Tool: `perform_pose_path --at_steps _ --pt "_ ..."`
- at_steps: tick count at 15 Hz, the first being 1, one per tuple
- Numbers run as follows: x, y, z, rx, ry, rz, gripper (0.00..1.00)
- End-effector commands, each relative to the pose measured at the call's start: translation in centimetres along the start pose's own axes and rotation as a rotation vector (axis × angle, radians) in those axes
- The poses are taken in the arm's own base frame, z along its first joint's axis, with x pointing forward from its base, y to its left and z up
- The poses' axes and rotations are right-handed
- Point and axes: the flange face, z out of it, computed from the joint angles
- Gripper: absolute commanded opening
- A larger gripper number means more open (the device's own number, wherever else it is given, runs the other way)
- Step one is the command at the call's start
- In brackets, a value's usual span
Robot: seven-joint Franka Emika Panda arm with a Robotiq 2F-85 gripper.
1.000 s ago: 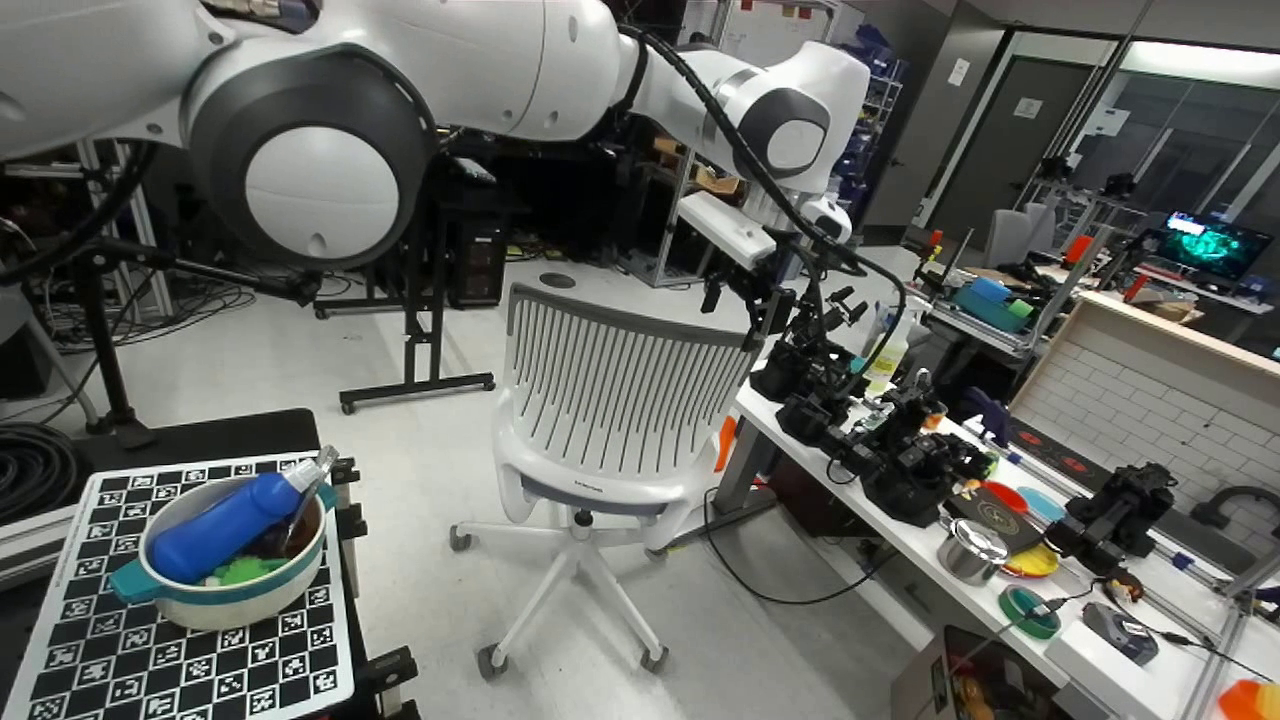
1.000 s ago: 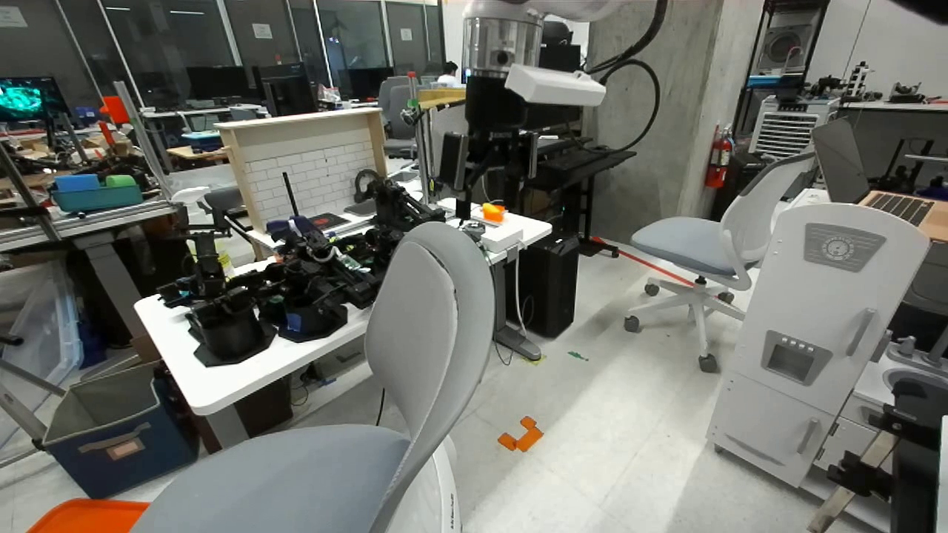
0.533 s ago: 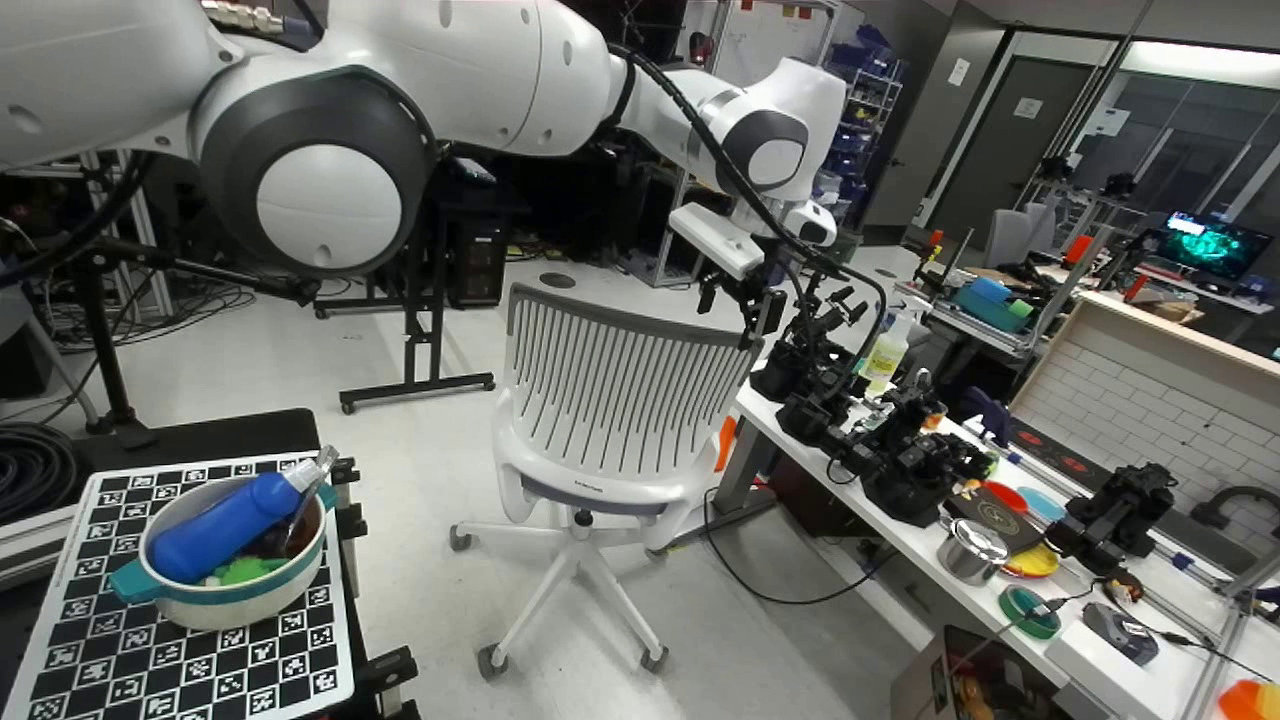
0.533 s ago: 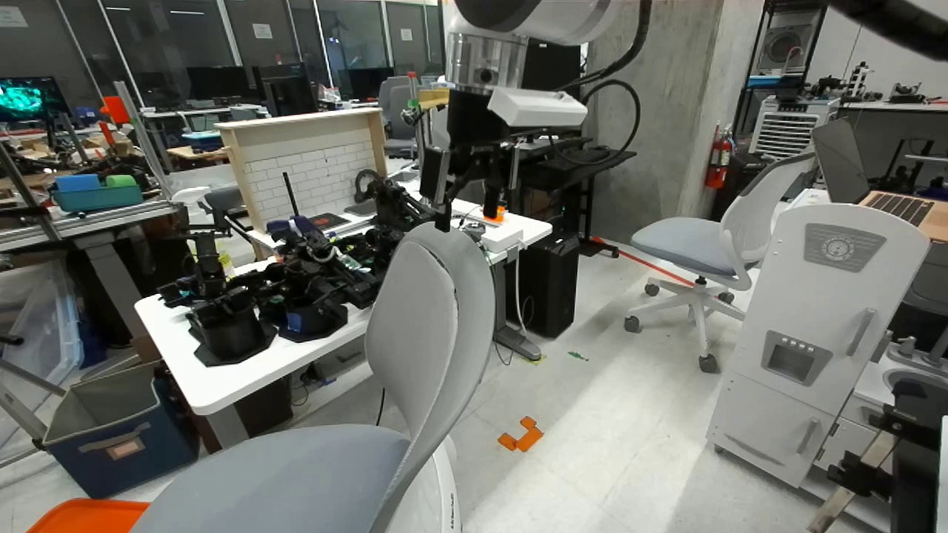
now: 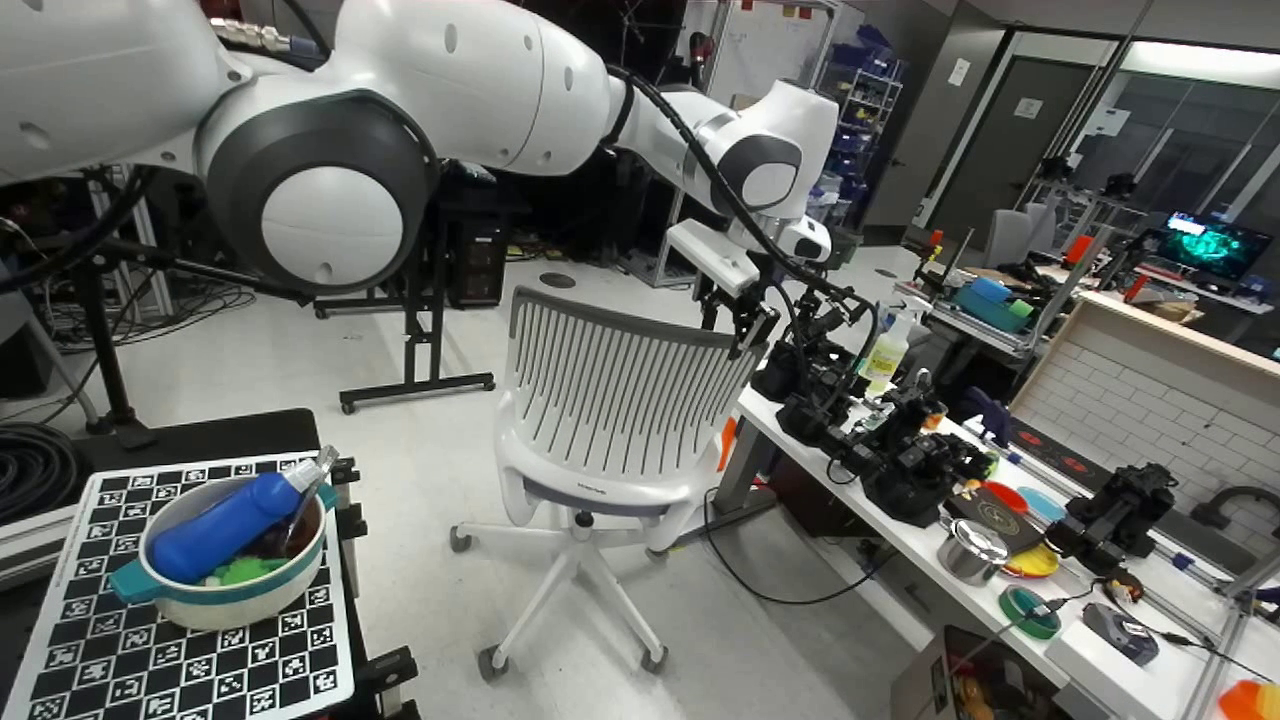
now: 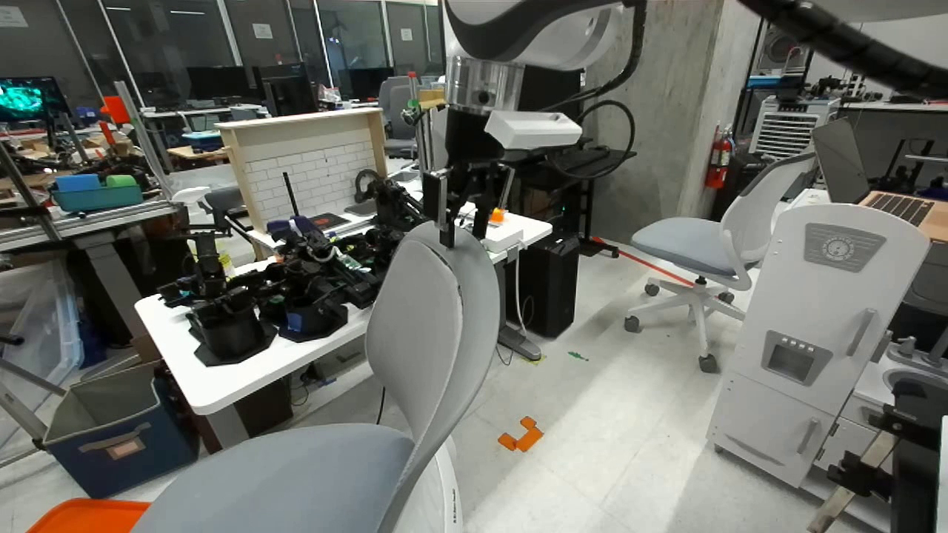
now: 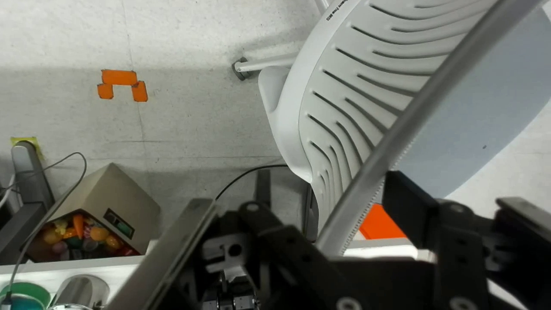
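One white robot arm (image 5: 480, 85) with dark joint covers crosses the top of an exterior view, its black two-finger gripper (image 5: 722, 340) pointing down at the upper corner of a white-and-grey plastic swivel chair (image 5: 612, 420) with a slotted backrest. The chair stands upright on a pale floor (image 5: 420, 590). Well apart from it, a round cream pot (image 5: 235, 610) with teal rim and handles sits on a black-and-white checkered board (image 5: 180, 670), a blue plastic bottle (image 5: 222, 525) leaning in the pot. In an exterior view, one finger (image 6: 447, 235) overlaps the chair's grey front panel at the top; its mate is just beside it, toward the rear. Past the chair, a long white table (image 6: 222, 385) bears several black tabletop robot arms (image 6: 229, 333); a white toy refrigerator (image 6: 807, 318) stands well apart. Wrist view: the grey backrest rim (image 7: 394, 146) runs diagonally between the parted fingers; whether they press on it cannot be told. Flat orange tape pieces (image 7: 119, 77) lie on the floor; a beige box (image 7: 133, 202) of small coloured objects (image 7: 99, 234) shows beside the table edge.
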Motion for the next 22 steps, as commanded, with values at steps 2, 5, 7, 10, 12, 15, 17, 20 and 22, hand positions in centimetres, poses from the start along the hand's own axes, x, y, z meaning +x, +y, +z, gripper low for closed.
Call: perform_pose_path --at_steps 2,5,7,10,12,15,17,20,22 --pt "0.4 0.6 -0.3 -0.006 0.036 -0.006 0.28" --pt "0.7 0.9 -1.1 -0.007 0.061 0.005 0.07" --pt "0.8 1.6 -1.3 -0.007 0.070 0.017 0.03" --pt "0.8 3.5 -1.1 -0.008 0.084 0.053 0.03" --pt "0.7 5.2 -0.7 -0.006 0.082 0.083 0.03" --pt "0.4 7.0 0.4 0.002 0.068 0.138 0.03" --pt "0.3 6.9 0.3 0.013 0.057 0.171 0.03" --pt "0.3 6.7 -0.2 0.007 0.055 0.209 0.03" --pt "0.5 5.9 -0.6 -0.022 0.061 0.230 0.03"
